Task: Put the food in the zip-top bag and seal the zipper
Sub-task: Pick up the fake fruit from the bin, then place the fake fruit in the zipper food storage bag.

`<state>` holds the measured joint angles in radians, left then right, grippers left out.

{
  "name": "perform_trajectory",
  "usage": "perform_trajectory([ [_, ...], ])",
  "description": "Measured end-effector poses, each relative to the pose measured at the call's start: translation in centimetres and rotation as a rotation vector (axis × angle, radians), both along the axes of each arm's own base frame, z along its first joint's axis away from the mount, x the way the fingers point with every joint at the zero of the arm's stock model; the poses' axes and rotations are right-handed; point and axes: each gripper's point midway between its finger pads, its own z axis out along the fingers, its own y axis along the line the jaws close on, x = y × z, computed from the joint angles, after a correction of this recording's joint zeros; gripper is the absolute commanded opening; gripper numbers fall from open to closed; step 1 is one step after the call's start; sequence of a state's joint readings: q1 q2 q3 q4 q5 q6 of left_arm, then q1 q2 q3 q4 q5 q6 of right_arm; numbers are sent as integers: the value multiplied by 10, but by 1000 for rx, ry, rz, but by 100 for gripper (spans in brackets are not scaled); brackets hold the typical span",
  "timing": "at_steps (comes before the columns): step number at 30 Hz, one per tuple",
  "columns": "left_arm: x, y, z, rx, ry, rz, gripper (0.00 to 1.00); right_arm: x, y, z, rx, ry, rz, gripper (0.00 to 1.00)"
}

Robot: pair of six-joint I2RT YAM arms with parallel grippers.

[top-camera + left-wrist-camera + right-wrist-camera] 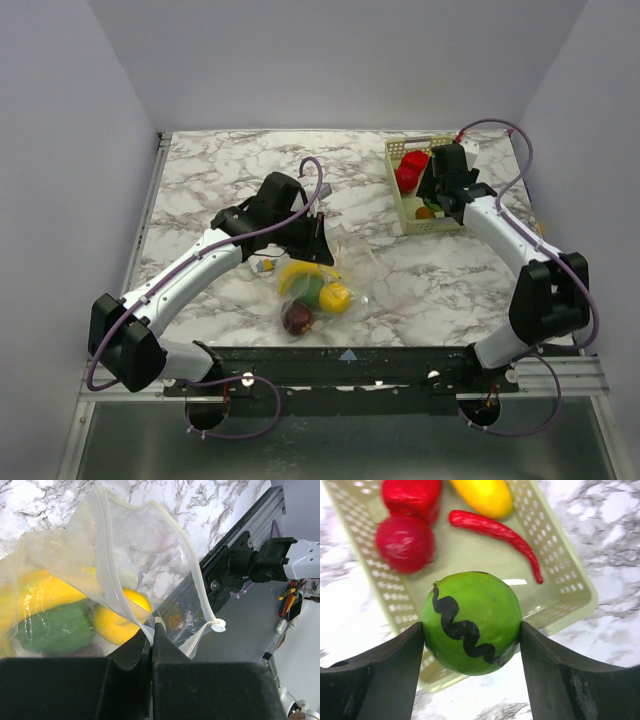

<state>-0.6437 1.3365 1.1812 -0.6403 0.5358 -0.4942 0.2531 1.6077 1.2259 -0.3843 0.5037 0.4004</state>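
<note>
Right gripper [471,637] clamps black-squiggled green fruit [470,612] over the basket [560,565].
Left gripper [152,632] pinches the bag [145,550] by its edge.

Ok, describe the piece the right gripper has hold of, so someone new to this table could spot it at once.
Find the pale green mesh basket at the table's far right; the right gripper hangs over it. Between its fingers sits a round green fruit. The basket's other pieces are red, yellow or orange; only this one is green, with a black zigzag stripe.
</note>
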Motion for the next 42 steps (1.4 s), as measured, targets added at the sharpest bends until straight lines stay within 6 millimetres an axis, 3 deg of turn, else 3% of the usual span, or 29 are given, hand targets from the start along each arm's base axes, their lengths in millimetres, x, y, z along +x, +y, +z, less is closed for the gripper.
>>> perform_trajectory([
  [5,0,0,0,-2,-2,-1,0,-14,31,18,200,-104,103,5],
  [12,0,0,1,-3,-3,-1,0,-52,89,9,532,-127,297,0],
  [16,0,0,1,-3,-3,-1,0,-81,118,14,718,-137,408,0],
  [25,0,-1,1,-5,-1,-3,0,-150,155,79,1008,-252,691,0],
  [30,0,-1,1,-5,-1,-3,0,-173,165,91,1062,-240,776,0],
  [36,0,-1,1,-4,-2,-3,0,-196,191,89,1091,-170,863,2],
  [42,0,0,2,-5,-6,-1,0,-210,224,56,1082,-26,884,12],
])
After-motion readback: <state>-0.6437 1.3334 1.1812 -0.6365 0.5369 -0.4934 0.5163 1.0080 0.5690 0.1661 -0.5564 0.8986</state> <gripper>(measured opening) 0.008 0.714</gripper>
